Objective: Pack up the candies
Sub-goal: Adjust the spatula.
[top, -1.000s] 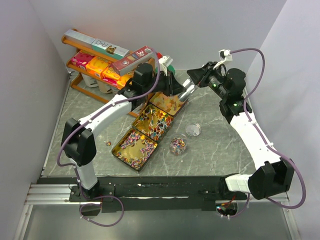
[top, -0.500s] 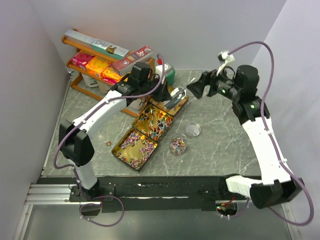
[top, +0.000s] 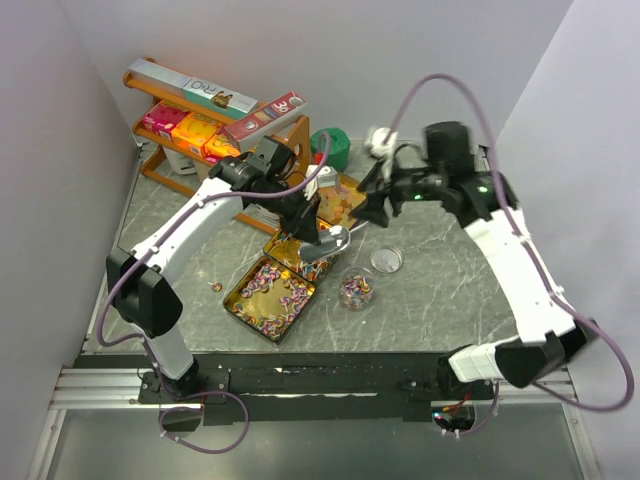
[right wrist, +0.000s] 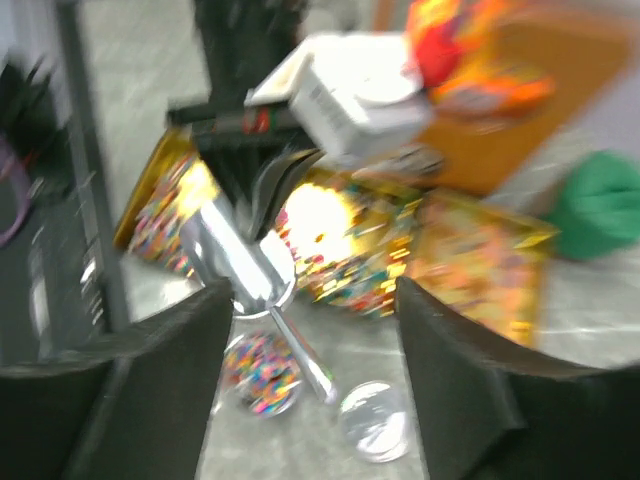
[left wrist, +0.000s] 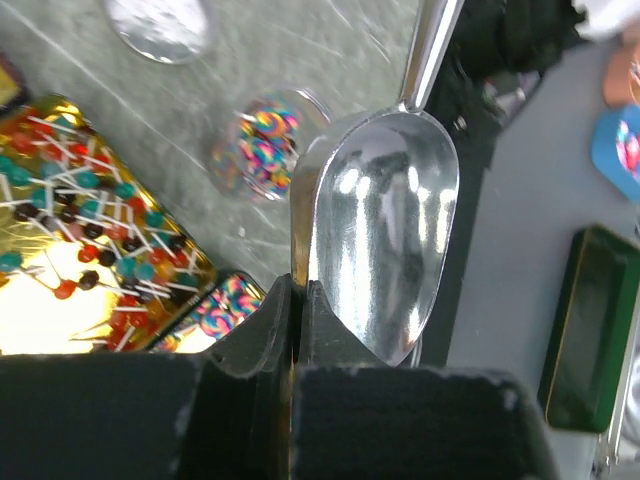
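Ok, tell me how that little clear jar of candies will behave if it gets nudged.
The jar probably slides on the table rather than tips, since it looks short and wide. It stands open, what looks like its lid lying apart, so a hard knock could spill candies. Its clear smooth wall may be slippery to pinch.

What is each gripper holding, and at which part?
Left gripper clamps the metal scoop by the rim of its bowl, handle free. Right gripper holds nothing.
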Action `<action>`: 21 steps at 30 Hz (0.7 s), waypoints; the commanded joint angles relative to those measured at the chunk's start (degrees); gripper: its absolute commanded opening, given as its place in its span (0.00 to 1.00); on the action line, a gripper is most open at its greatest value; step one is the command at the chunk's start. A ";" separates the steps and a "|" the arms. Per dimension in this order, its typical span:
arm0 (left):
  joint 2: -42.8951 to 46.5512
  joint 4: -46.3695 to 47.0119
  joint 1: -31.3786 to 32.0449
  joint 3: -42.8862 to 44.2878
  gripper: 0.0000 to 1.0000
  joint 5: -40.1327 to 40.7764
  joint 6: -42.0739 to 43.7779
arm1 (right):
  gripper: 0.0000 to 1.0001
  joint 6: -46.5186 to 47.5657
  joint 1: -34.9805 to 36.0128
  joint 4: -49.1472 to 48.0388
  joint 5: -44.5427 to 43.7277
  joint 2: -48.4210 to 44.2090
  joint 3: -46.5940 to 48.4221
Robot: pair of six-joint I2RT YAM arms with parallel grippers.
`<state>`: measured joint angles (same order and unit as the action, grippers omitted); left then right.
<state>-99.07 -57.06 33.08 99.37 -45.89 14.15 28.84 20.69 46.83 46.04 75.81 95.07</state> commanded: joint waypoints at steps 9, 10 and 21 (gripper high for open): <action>6.34 -9.74 -0.12 1.87 0.01 -8.78 12.83 | 0.63 12.46 5.24 11.97 2.38 -0.49 -5.06; 6.60 -9.91 -0.12 1.88 0.01 -9.04 13.09 | 0.63 12.64 5.33 12.67 2.65 -0.14 -4.98; 4.41 -10.27 -0.39 2.32 0.01 -12.11 12.92 | 0.49 10.19 8.67 10.83 3.53 1.35 -4.72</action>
<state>-94.96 -67.13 32.95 99.37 -53.30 25.32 40.10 28.01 59.35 48.60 77.47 89.86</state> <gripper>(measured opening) 0.040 0.528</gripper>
